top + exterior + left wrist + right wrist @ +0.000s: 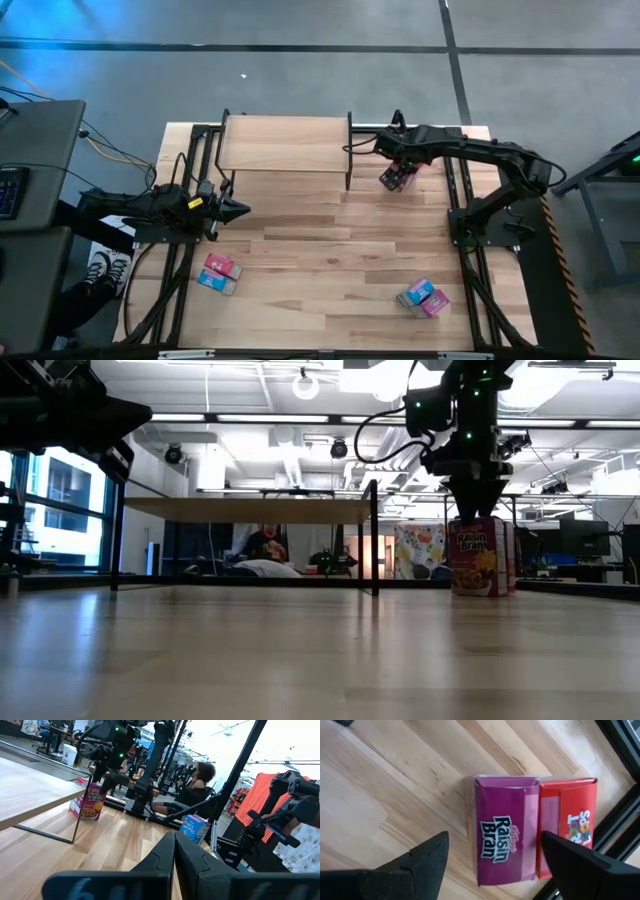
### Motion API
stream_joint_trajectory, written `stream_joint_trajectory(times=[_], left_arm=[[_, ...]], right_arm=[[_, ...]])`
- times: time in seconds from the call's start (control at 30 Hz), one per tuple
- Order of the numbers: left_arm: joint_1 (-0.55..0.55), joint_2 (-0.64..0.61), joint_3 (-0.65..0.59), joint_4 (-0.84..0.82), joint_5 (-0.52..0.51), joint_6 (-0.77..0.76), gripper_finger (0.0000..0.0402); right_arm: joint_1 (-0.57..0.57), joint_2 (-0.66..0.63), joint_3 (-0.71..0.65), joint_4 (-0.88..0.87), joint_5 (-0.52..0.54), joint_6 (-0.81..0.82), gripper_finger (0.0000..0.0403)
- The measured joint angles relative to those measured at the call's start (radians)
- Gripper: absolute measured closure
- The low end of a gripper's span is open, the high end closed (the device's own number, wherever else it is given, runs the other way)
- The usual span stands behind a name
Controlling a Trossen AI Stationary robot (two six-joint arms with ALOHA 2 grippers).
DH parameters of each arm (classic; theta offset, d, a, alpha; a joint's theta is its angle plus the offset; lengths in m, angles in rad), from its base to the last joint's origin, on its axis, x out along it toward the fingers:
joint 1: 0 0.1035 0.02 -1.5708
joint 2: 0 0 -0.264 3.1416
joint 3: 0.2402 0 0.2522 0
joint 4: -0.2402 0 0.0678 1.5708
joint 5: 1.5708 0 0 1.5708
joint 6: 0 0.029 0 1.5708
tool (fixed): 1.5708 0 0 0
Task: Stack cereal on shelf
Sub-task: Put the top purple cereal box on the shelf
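A magenta Raisin Bran box (pixel 502 840) and a red cereal box (pixel 568 812) stand upright side by side on the table, just right of the shelf (pixel 285 145). They also show in the low view (pixel 478 556). My right gripper (pixel 494 836) is open and points down over their tops, one finger on either side of the magenta box, the other finger over the red box; I see no touch. My left gripper (pixel 237 210) is shut and empty at the table's left, in front of the shelf. The shelf's board is bare.
Two small boxes (pixel 218 272) lie at the near left and two more (pixel 423 297) at the near right; one blue box shows in the left wrist view (pixel 194 827). The shelf's black legs (pixel 374 538) stand close to the right gripper. A person (pixel 197 782) sits beyond the table.
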Motion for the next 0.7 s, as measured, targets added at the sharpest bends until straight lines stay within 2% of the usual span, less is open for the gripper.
stream_joint_trajectory(times=[0.17, 0.47, 0.7], left_arm=[[0.000, 0.000, 0.000, 0.000, 0.000, 0.000, 0.0398], [0.000, 0.000, 0.000, 0.000, 0.000, 0.000, 0.0398], [0.000, 0.000, 0.000, 0.000, 0.000, 0.000, 0.0398]], right_arm=[[0.001, -0.037, 0.000, 0.000, 0.000, 0.038, 0.0107], [0.001, -0.028, 0.000, 0.015, 0.005, 0.070, 0.0108], [0.001, -0.027, 0.000, 0.016, 0.034, 0.076, 0.0126]])
